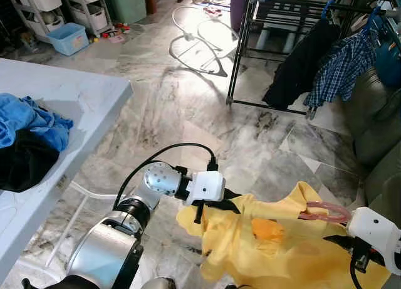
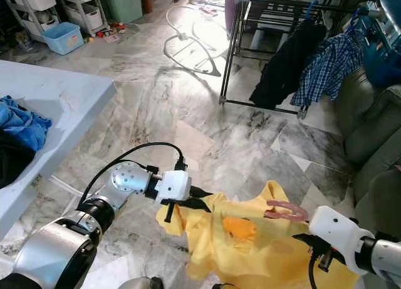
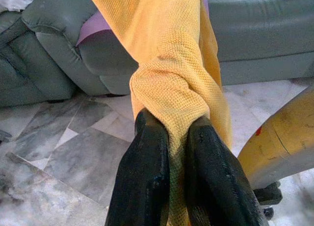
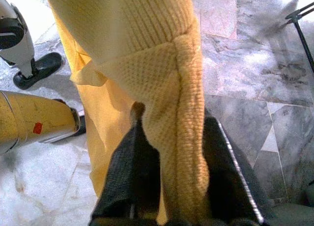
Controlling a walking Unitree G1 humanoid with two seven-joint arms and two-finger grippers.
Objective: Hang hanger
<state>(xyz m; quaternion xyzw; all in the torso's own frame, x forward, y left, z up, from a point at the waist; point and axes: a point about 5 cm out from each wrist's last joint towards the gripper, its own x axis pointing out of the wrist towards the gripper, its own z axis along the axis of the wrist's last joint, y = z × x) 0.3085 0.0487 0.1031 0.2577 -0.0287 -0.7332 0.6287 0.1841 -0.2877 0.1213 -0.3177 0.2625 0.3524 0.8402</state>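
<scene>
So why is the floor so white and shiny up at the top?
In the left eye view, bright light glares off the marble floor beside the drying rack, washing it out. In the left wrist view, the yellow shirt is sharp, while the left gripper, jaws shut on it, looks softer.

Daylight enters from about twelve o'clock in the head views, where a patch of glare on the marble floor [image 1: 207,35] washes out the tiles. The drying rack [image 1: 294,26] throws soft shadows toward six o'clock. Both head views are sharp, with slight bending of lines at the edges. The wrist views are evenly lit; the black fingers [image 3: 147,182] nearest the lens are soft, and the yellow knit [image 4: 162,84] is crisp.
</scene>
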